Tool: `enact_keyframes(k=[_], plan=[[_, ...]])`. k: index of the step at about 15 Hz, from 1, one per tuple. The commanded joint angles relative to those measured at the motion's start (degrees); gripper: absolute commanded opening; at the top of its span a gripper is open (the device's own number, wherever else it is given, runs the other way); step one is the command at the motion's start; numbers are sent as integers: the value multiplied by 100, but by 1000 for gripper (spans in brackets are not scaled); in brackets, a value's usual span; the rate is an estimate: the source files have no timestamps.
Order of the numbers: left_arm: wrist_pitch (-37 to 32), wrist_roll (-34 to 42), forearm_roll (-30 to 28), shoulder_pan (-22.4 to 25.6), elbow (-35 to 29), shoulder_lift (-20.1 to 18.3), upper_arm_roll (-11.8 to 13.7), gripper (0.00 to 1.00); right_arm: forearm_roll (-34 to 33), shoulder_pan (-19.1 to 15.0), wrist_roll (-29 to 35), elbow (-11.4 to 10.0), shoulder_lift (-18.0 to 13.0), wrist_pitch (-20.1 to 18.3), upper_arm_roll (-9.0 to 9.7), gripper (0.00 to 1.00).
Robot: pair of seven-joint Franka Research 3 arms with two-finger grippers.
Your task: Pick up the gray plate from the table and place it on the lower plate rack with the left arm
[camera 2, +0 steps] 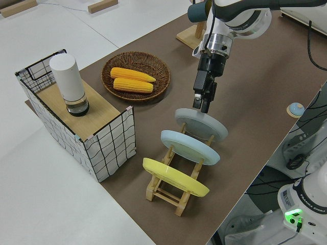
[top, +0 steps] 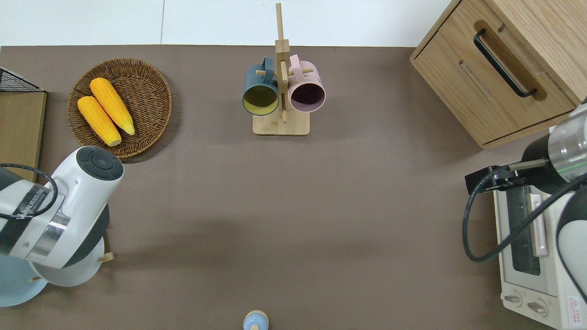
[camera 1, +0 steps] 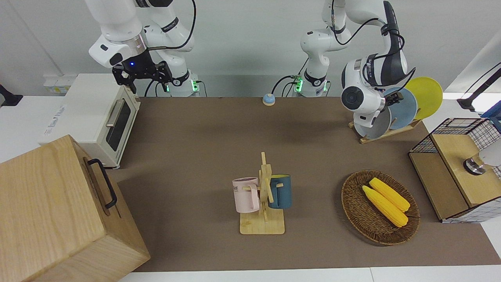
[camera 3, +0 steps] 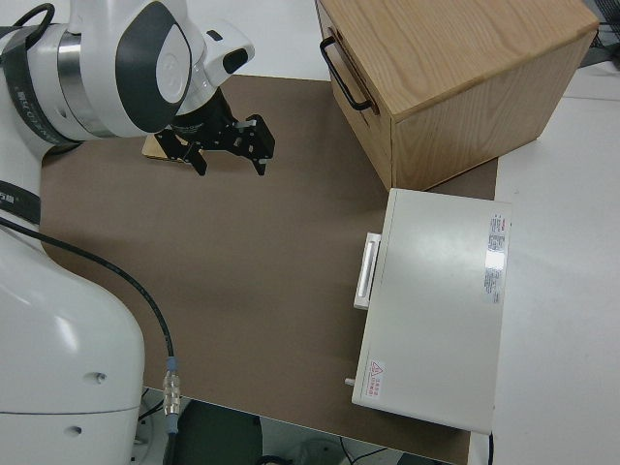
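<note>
The gray plate (camera 2: 204,125) stands tilted in the lowest slot of the light-wood plate rack (camera 2: 168,191), at the left arm's end of the table. It also shows in the front view (camera 1: 375,124) and the overhead view (top: 73,275), partly hidden by the arm's wrist. My left gripper (camera 2: 203,108) points down at the plate's upper rim, and its fingers are open at that rim. A light blue plate (camera 2: 189,147) and a yellow plate (camera 2: 173,176) fill the higher slots. My right gripper (camera 3: 228,155) is parked and open.
A wicker basket (camera 1: 354,211) with two corn cobs and a wire crate (camera 1: 458,168) lie farther from the robots than the rack. A mug tree (camera 1: 263,196) stands mid-table. A toaster oven (camera 1: 94,117) and a wooden cabinet (camera 1: 58,211) are at the right arm's end. A small bell (camera 1: 268,99) sits near the robots.
</note>
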Motion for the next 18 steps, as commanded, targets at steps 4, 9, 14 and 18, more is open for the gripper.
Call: enact_keyframes(k=[4,9,14,18], plan=[[-272,1012,-1340,36,1104,-99,92,995,-28,-133,68,42,-12,-62,113,983],[-272,1294,-2614,54,1738,-99,145,995,-37,-133,68,42,-12,-62,113,983],[-263,1452,-4240,369,2327,-81,128,995,-37,-133,68,42,-12,-62,121,983],[-263,2136,-4726,511,2512,-81,128,995,-37,-133,68,42,-12,-62,121,983]])
